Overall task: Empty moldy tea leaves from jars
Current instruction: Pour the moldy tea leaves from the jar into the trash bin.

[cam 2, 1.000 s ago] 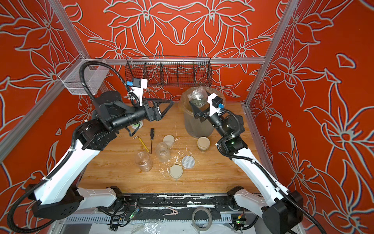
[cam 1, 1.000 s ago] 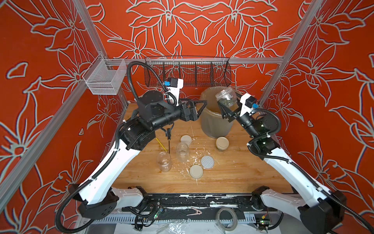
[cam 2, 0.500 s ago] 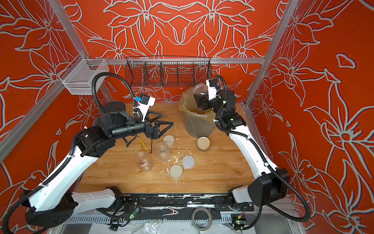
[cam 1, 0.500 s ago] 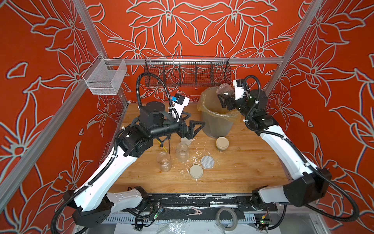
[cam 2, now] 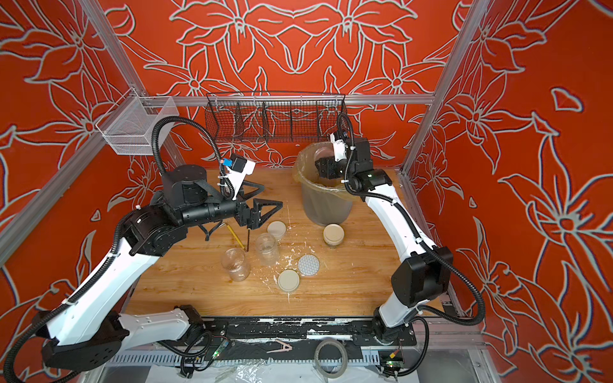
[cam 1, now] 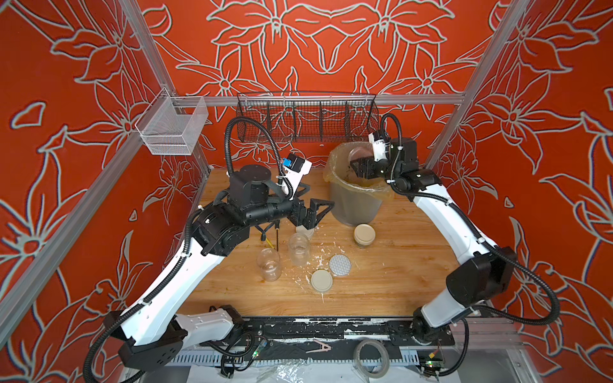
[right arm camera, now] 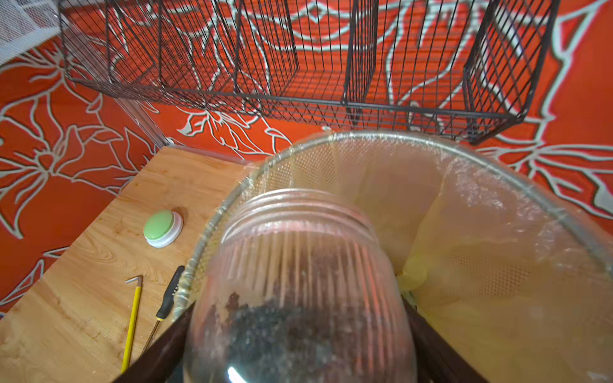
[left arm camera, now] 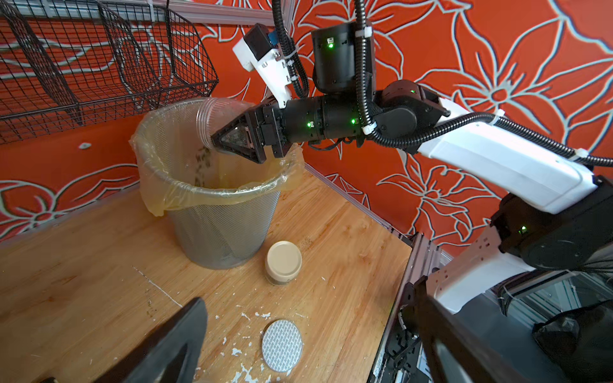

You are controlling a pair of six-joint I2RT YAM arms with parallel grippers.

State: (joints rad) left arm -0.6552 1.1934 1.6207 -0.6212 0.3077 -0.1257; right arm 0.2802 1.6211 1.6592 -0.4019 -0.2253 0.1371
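Your right arm (cam 1: 447,215) climbs from its base on the bin's (cam 1: 356,207) right, elbow bent, forearm slanting up to the rim. The wrist lies level across the bin's top. Your right gripper (left arm camera: 212,131) is clamped tight on the jar (left arm camera: 215,111), which lies on its side with its mouth over the bin's opening. Your left arm (cam 1: 166,291) is folded at the elbow, forearm stretched level toward the bin. Your left gripper (cam 1: 320,199) hangs just off the bin's left wall, jaws spread wide and nothing between them.
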